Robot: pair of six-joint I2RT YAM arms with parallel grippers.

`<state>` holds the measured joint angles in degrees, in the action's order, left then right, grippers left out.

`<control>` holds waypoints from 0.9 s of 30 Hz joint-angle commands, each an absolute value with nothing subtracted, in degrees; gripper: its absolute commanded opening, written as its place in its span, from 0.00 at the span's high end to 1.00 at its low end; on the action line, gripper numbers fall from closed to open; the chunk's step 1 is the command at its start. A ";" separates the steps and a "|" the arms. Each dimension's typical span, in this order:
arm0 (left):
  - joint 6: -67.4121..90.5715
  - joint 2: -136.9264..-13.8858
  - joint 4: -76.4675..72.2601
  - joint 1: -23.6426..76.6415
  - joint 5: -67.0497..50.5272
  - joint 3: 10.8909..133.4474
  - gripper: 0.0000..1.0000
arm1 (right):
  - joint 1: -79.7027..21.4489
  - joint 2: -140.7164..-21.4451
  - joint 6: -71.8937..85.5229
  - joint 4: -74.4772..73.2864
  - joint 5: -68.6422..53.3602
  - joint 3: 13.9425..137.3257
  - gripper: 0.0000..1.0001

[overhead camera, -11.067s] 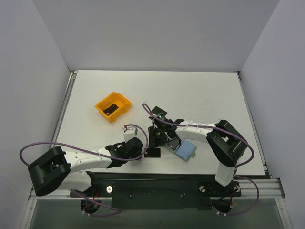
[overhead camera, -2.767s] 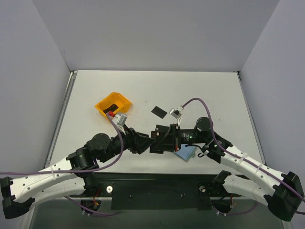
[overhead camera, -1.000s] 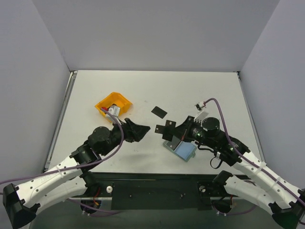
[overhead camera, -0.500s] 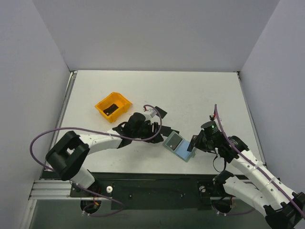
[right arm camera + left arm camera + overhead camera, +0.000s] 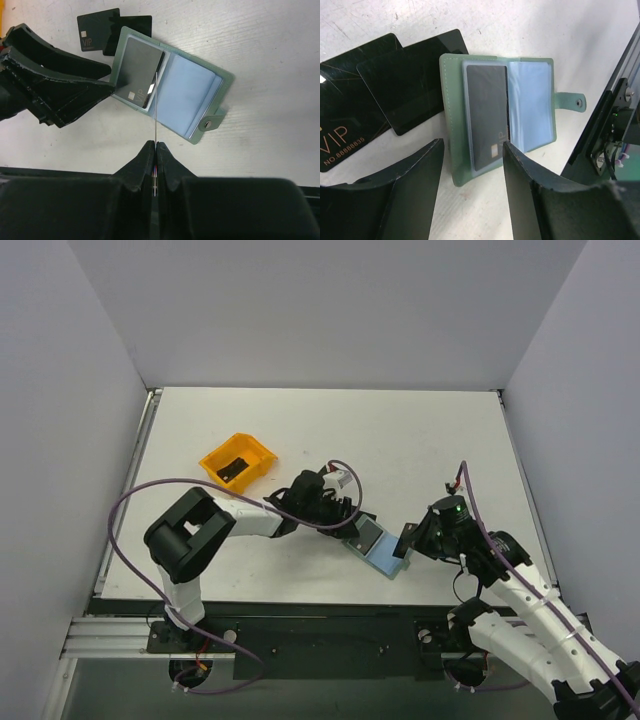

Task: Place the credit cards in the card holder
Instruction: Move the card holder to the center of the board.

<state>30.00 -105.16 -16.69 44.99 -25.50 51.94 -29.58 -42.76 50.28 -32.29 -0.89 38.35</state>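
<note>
Between grey-lilac walls, the white tabletop [image 5: 430, 430] carries an orange plastic bin [image 5: 238, 462] at far left with something dark inside, and the work sits near the middle of the near edge. Both arms reach in there. The left gripper [image 5: 472, 150] hovers with fingers spread and empty over the left leaf of the sage-green folding card holder [image 5: 530, 105], which lies open with its pale blue lining up. The right gripper [image 5: 155, 150], just right of it, has fingers pressed together on a thin black card [image 5: 156, 95] seen edge-on. One dark card [image 5: 487, 115] sits in the left pocket, and two loose black cards [image 5: 412, 80] lie just beside that leaf, perhaps touching. I judge the thin black card should be tipped flatter and slid into the free right pocket while the left fingers steady the card holder against skidding on the smooth top.
</note>
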 commanded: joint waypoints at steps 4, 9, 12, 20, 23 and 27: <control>25.93 -107.84 -14.50 44.56 -24.52 56.24 0.40 | -28.21 -42.10 48.87 -31.38 -3.69 37.18 1.00; 26.28 -109.42 -14.50 44.65 -25.05 56.69 0.40 | -27.77 -42.28 48.78 -30.50 -5.18 36.74 1.00; 27.15 -110.91 -15.99 44.56 -26.80 56.95 0.42 | -27.60 -42.28 48.78 -30.15 -5.62 36.48 1.00; 29.79 -113.99 -20.12 44.56 -32.96 56.87 0.71 | -27.07 -41.66 48.69 -29.97 -6.15 36.21 1.00; 30.23 -113.29 -19.95 44.47 -33.31 56.52 0.85 | -26.89 -41.66 48.69 -29.88 -6.24 36.12 1.00; 31.20 -111.19 -19.60 44.12 -32.43 54.94 1.00 | -26.81 -41.92 48.60 -29.27 -6.50 36.21 1.00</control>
<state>30.76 -113.16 -19.00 44.53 -31.68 56.16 -27.33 -42.15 49.32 -30.11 -6.00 36.40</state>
